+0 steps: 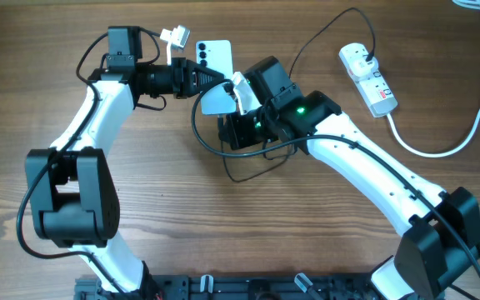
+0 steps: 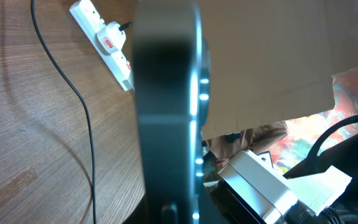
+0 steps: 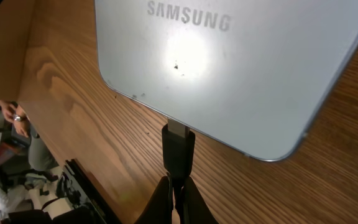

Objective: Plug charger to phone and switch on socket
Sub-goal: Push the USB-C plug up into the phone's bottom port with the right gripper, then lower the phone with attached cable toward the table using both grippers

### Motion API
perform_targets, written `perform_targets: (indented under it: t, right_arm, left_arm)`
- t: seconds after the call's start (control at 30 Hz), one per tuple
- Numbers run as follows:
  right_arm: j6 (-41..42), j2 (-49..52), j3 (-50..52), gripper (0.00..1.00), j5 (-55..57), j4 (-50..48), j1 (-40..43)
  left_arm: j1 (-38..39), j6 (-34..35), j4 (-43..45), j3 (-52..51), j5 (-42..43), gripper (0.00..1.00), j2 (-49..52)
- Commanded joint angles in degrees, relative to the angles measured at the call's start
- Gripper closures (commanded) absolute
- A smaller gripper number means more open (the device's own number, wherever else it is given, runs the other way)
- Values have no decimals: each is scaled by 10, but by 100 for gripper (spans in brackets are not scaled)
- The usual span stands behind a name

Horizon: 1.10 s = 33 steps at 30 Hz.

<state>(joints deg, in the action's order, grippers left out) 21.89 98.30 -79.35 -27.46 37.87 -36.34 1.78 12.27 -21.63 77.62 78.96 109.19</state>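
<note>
Right wrist: charger [image 3: 178, 148] between closed jaws

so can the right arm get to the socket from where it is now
Probably yes. The socket lies in the open on the right arm's side, with only the charger cable nearby. But its fingers are shut on the charger plug at the phone, so they must let go first.

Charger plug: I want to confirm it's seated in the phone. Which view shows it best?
Right wrist: the plug meets the phone's bottom edge, up close. Overhead shows it too small; left wrist shows only cable.
</note>
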Motion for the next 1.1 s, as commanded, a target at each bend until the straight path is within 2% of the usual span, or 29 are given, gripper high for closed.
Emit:
perform_targets:
  t: [0.0,0.57,0.8,1.07]
  right_arm:
    - [13,-3,-8,96,-9,-9,-1]
    - [29,-3,-27,96,51,23,-1]
    - [38,-3,-76,96,97,90,-1]
    - [86,-3,-76,96,94,54,-2]
  left_arm:
    - [5,-16,-5,3,26,96,-1]
    - [11,-16,-5,3,24,96,-1]
    - [11,-16,-5,3,24,96,-1]
    - [22,-16,-5,3,24,96,-1]
